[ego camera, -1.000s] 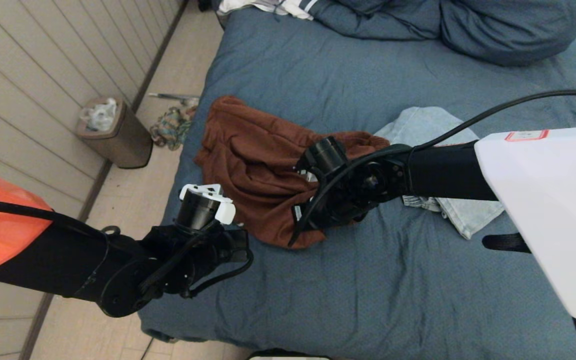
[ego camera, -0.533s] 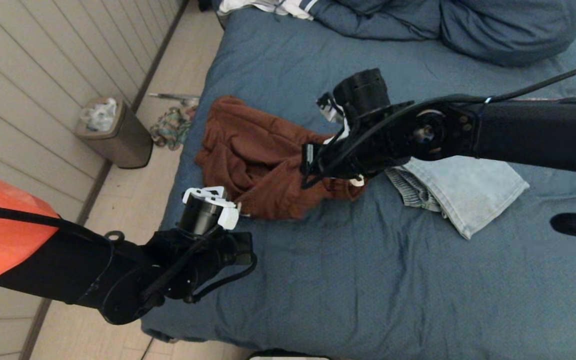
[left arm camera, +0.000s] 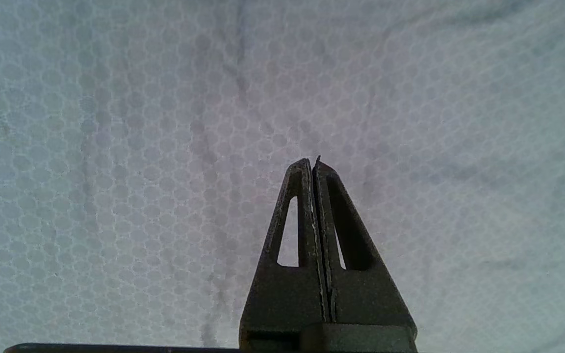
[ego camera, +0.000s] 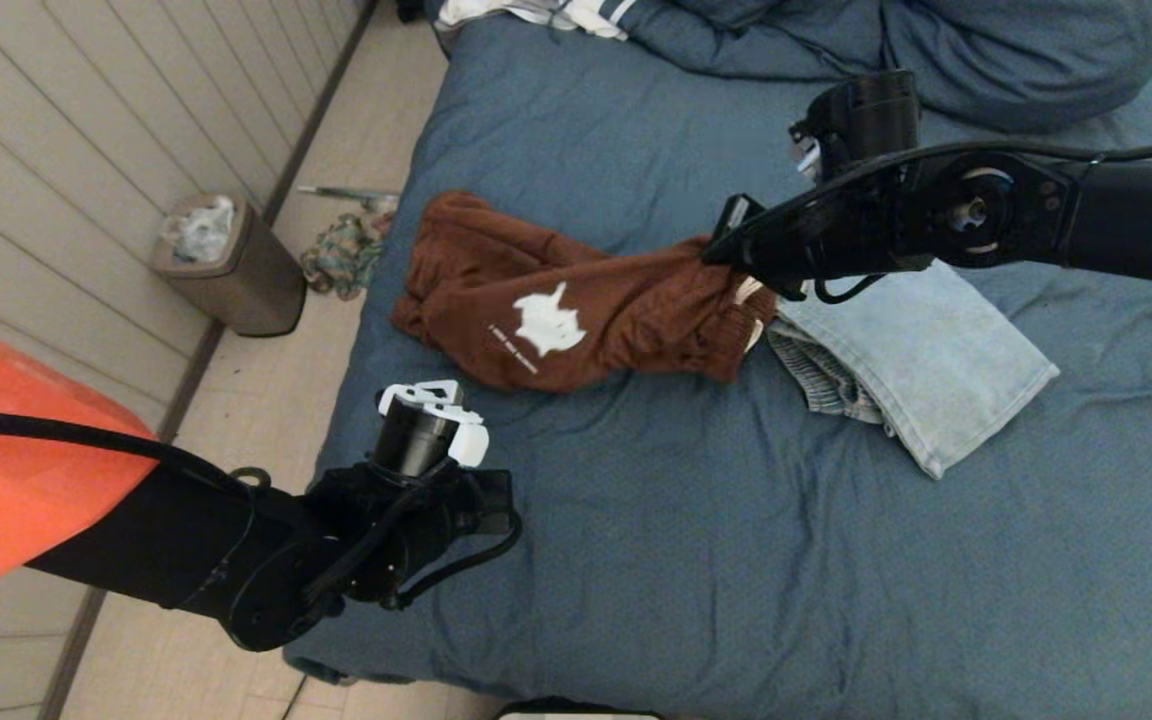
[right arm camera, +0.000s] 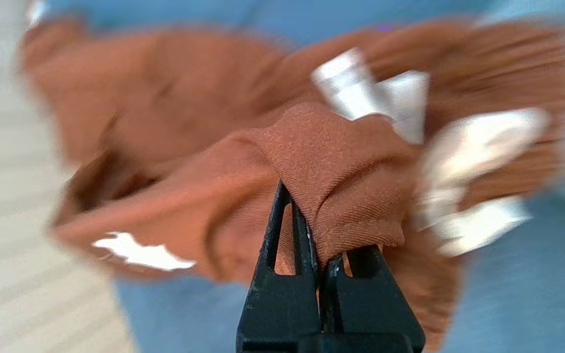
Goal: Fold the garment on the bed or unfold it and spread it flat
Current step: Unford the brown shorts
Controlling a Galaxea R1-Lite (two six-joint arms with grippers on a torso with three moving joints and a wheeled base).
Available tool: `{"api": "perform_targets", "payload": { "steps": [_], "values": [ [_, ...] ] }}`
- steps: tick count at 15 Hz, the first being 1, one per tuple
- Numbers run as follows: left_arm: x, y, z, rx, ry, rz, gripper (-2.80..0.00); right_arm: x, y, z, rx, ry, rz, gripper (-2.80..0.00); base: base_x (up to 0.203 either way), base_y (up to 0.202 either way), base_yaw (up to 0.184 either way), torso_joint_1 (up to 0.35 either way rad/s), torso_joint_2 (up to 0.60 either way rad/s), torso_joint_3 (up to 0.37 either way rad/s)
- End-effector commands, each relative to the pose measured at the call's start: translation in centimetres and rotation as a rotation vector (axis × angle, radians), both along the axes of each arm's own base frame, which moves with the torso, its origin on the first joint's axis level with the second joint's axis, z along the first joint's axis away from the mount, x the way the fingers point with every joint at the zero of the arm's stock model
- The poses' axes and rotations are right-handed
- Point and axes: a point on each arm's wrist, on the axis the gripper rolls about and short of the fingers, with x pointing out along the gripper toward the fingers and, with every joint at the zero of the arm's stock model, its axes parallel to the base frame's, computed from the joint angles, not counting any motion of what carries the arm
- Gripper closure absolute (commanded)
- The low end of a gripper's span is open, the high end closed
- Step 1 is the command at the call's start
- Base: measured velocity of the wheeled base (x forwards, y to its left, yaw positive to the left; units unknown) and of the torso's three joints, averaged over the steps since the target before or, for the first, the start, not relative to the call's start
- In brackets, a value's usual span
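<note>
Nearest to us, our left gripper (ego camera: 433,395) hangs low over the near left part of the bed (ego camera: 696,560), its fingers (left arm camera: 312,196) clenched on nothing; the left wrist view shows only wrinkled blue sheet beneath them.

Farther out lies the brown garment (ego camera: 576,310), bunched on the left half of the bed with a white print facing up. Its right end lifts toward our right gripper (ego camera: 726,255), whose fingers are clamped on a fold of the brown cloth. Just beside that end, a folded pale blue garment (ego camera: 921,365) rests on the sheet. Beyond, at the head of the bed, sits a heap of blue bedding (ego camera: 936,50); a bin (ego camera: 226,265) stands on the floor to the left.

We judge the unfolding step to be in hand: one end is being drawn out to stretch the bunch. The next move likely calls for our left gripper to pin or take the opposite end, so the cloth can be tensioned and laid flat.

The right wrist view confirms the pinch and shows white labels near the gripped hem, which the head view hides behind the arm. Only the head view shows both garments together.
</note>
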Motion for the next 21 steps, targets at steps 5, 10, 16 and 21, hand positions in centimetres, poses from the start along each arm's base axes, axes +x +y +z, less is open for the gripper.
{"api": "perform_targets", "payload": {
  "steps": [5, 10, 16, 21],
  "values": [
    [-0.1, -1.0, -1.0, 0.003, 0.003, -0.019, 0.0, 3.9, -1.9, -3.8, -0.021, 0.027, -0.107, 0.0, 0.0, 0.0, 0.0, 0.0, 0.0, 0.0],
    [-2.8, -6.1, 0.4, -0.004, -0.072, -0.186, 0.0, 3.8, -1.7, -4.0, -0.023, 0.041, -0.101, 0.0, 0.0, 0.0, 0.0, 0.0, 0.0, 0.0],
    [0.5, -8.5, 2.5, 0.046, -0.202, -0.157, -2.8, 3.6, -1.4, -4.0, -0.025, 0.042, -0.092, 0.0, 0.0, 0.0, 0.0, 0.0, 0.0, 0.0],
    [7.9, -7.3, 1.7, 0.126, -0.302, 0.026, -2.8, 2.7, -0.9, -3.5, -0.024, 0.043, -0.077, 0.0, 0.0, 0.0, 0.0, 0.0, 0.0, 0.0]
  ]
}}
